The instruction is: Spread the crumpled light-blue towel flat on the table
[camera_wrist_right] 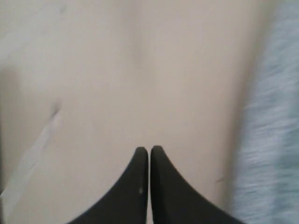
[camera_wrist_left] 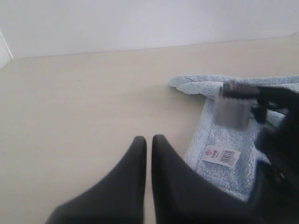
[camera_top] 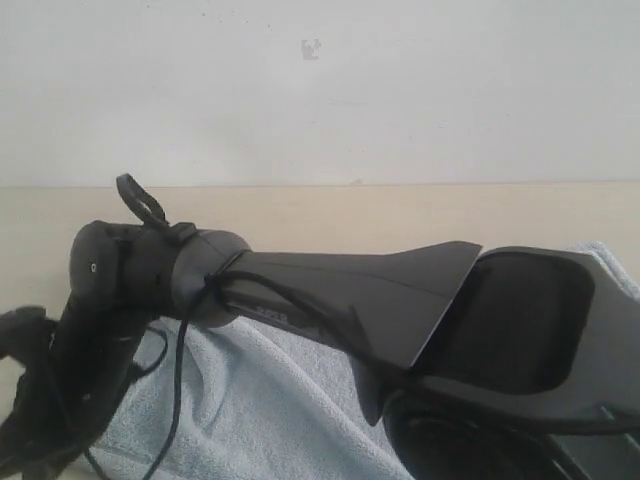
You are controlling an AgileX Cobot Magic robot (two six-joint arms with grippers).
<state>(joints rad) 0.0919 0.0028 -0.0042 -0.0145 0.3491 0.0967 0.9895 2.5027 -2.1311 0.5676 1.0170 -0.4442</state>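
The light-blue towel [camera_wrist_left: 224, 140] lies on the beige table [camera_wrist_left: 93, 93], its white label [camera_wrist_left: 220, 155] facing up near one corner. My left gripper [camera_wrist_left: 148, 138] is shut with nothing in it, over bare table just beside the towel's hemmed edge. My right gripper [camera_wrist_right: 149, 149] is also shut and holds nothing; it hangs over bare wood with the blurred towel [camera_wrist_right: 271, 140] off to one side. In the exterior view the towel [camera_top: 260, 400] shows under the black arms, which hide most of it.
A black arm link [camera_top: 350, 300] crosses the exterior view close to the camera. Part of the other arm [camera_wrist_left: 280, 140] with a grey block [camera_wrist_left: 232, 105] stands over the towel. A white wall [camera_top: 320, 90] borders the table's far edge. A pale strip [camera_wrist_right: 28, 158] marks the wood.
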